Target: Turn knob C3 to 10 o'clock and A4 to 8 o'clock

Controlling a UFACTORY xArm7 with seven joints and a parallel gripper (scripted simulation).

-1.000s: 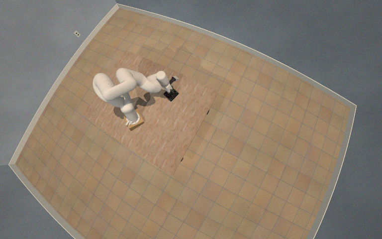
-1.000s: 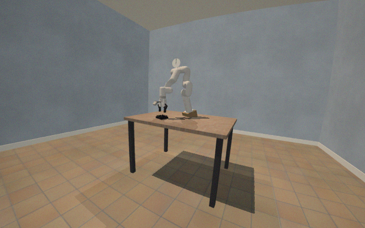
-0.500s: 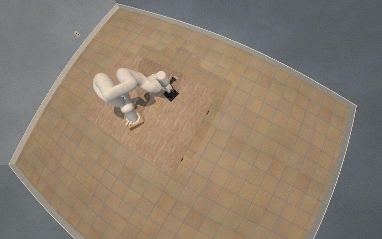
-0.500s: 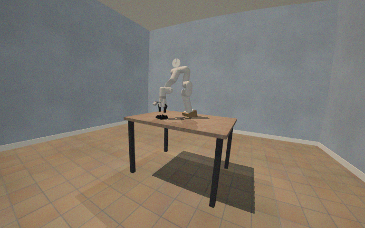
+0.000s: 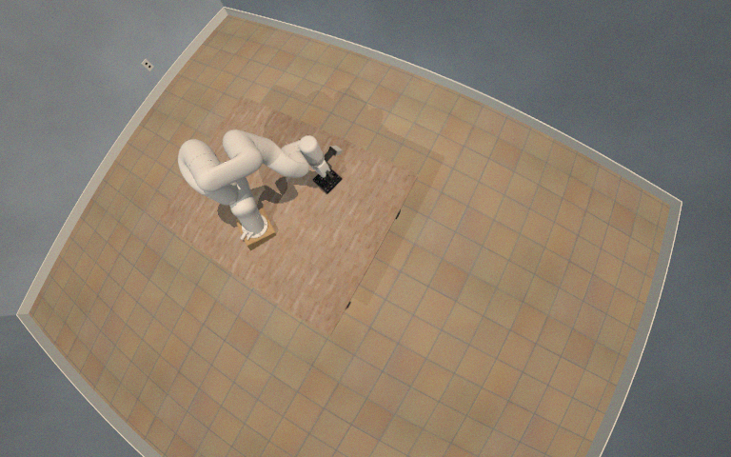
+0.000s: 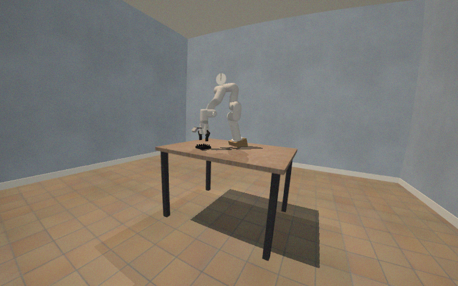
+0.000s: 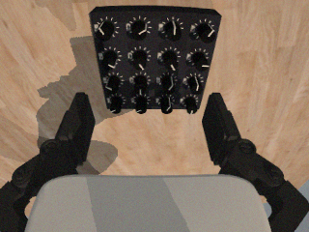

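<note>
The knob box (image 5: 328, 182) (image 6: 203, 148) (image 7: 156, 21) is a black square box with four rows of four black knobs, each with a white line. It stands flat on the wooden table (image 5: 323, 258) (image 6: 256, 158) (image 7: 258, 14) between its middle and its left corner in the exterior view. The printed names are too small to read, and I cannot tell which knobs are C3 and A4. My gripper (image 5: 322, 171) (image 6: 203, 136) (image 7: 148, 106) is open and empty. It hangs a little above the box, over its near edge in the wrist view, with the fingers less wide apart than the box.
The arm's base stands on a tan block (image 5: 257, 232) (image 6: 238, 143) on the table, beside the box. The table has dark legs and stands on a tiled floor between blue walls.
</note>
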